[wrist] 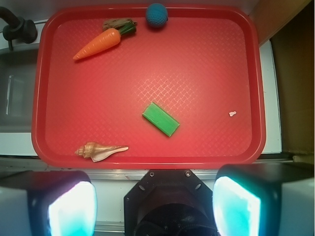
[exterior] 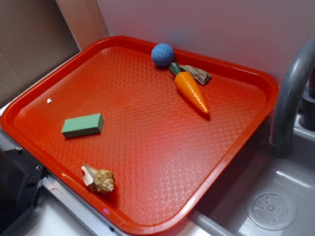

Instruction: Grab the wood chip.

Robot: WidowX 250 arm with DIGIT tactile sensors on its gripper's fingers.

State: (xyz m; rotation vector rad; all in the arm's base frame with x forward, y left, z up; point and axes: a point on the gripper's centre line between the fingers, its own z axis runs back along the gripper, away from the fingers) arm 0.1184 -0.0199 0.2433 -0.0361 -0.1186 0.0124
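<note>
Up at the far edge of the red tray (exterior: 236, 147) sits the wood chip (exterior: 197, 74), a small rough dark brown piece lying flat, tucked right against the green top of the carrot (exterior: 191, 91) and touching it. Just beside that, a blue ball (exterior: 163, 54) rests near the tray's rim. The carrot lies on its side with its tip pointing away from the ball. Well apart from that cluster, a green block (exterior: 82, 125) lies flat toward the middle of the tray, and a tan shell (exterior: 98, 179) sits near the closer rim. A tiny white speck (exterior: 49, 101) is on the tray too, off on its own. Outside the tray there's a grey sink (exterior: 275, 206) with a faucet (exterior: 290, 93). From the wrist view, the gripper (wrist: 155, 204) hangs over the near edge of the tray, nowhere close to the chip, and its two fingers (wrist: 71, 209) are spread wide with nothing between them. So it's released, holding nothing.
</note>
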